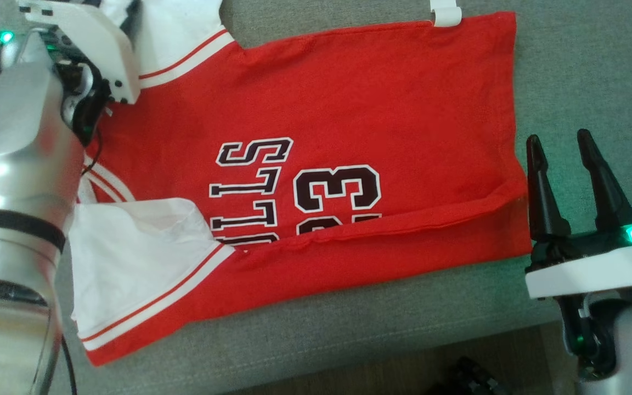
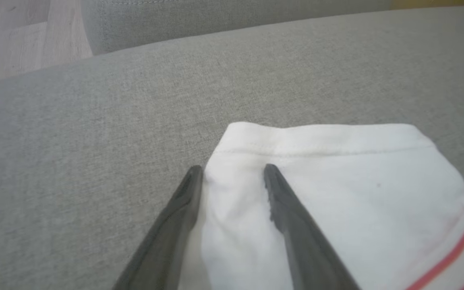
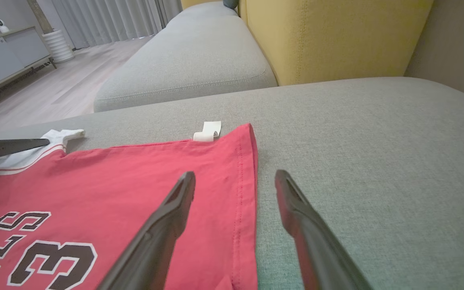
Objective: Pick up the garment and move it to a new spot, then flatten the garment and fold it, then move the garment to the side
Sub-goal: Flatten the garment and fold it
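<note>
Grey sofa cushion [image 1: 568, 66] – my work surface; a yellow backrest [image 3: 328, 36] and pale wood floor [image 3: 54, 88] lie beyond it.

Item one: red jersey [image 1: 349, 99], spread across the cushion's middle, hem to the right, sleeves to the left. Black-and-white lettering faces up. Its near long edge is turned over, covering part of the lettering.

Item two: right gripper [image 1: 559, 137], fingers spread wide, holding nothing, just beside the hem at the near right.

Item three: left gripper [image 2: 232, 169], at the far left. I see its fingers parted – one on the far white sleeve [image 2: 336, 193], one at that sleeve's edge against the cushion.

Item four: near white sleeve [image 1: 129, 258], rumpled, at the near left.

Item five: small white tag [image 1: 446, 13], poking out from the jersey's far edge.
</note>
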`<state>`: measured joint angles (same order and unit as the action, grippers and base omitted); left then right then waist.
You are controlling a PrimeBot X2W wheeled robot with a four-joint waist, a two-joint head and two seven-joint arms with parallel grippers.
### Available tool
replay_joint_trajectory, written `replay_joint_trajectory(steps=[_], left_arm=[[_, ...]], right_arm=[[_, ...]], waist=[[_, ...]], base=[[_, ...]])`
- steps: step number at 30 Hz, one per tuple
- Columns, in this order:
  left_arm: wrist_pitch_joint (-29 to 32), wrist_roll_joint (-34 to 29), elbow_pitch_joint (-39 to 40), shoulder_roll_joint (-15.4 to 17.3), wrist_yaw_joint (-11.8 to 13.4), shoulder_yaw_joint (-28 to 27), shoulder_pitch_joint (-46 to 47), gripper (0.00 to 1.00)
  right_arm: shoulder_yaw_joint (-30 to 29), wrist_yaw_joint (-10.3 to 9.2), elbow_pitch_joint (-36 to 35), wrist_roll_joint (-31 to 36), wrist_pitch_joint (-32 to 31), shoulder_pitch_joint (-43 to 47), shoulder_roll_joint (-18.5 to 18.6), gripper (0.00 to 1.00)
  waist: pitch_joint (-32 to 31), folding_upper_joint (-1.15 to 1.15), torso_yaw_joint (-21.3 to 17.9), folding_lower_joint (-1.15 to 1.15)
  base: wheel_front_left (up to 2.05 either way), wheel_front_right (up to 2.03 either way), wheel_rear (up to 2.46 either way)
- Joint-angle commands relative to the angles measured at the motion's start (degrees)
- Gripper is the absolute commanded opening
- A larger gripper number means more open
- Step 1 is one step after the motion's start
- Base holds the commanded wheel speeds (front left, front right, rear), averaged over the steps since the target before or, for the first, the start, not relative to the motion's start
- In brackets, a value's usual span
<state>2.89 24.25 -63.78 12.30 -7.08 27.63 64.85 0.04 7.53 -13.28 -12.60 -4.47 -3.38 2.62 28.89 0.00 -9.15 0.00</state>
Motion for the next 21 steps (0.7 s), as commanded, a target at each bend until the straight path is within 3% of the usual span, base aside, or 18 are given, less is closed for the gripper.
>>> replay_joint_trajectory(steps=[1,3,4,12,21], left_arm=[[0.62,-0.71,-0.85,2.00,-0.07,-0.03,0.62,0.63],[0.49,-1.03,-2.20,1.98,-0.13,0.71,1.12,0.28],[0.41,-1.23,-2.83,1.93,-0.16,1.13,1.29,0.00],[-5.43,-1.22,-4.36,1.22,-0.32,2.63,3.07,0.00],[-9.73,1.01,-3.04,-0.35,-0.39,5.07,5.14,0.00]], right_arm=[[0.92,-0.04,-1.60,-0.32,0.42,-0.34,0.26,1.00],[0.97,-0.04,-1.34,-0.74,0.30,-0.71,0.26,1.00],[1.04,-0.04,-1.27,-0.87,0.23,-0.92,0.26,1.00],[0.36,-0.04,2.11,-0.61,-2.10,-7.74,0.59,1.00],[-0.35,-0.04,21.17,-5.05,-6.31,-25.11,5.98,1.00]], waist=[[0.03,0.00,0.06,0.00],[0.04,0.00,0.04,0.00],[0.03,0.00,0.04,0.00],[-0.13,0.00,0.72,0.00],[0.02,0.00,3.46,0.00]], base=[[0.00,0.00,0.00],[0.00,0.00,0.00],[0.00,0.00,0.00],[0.00,0.00,0.00],[0.00,0.00,0.00]])
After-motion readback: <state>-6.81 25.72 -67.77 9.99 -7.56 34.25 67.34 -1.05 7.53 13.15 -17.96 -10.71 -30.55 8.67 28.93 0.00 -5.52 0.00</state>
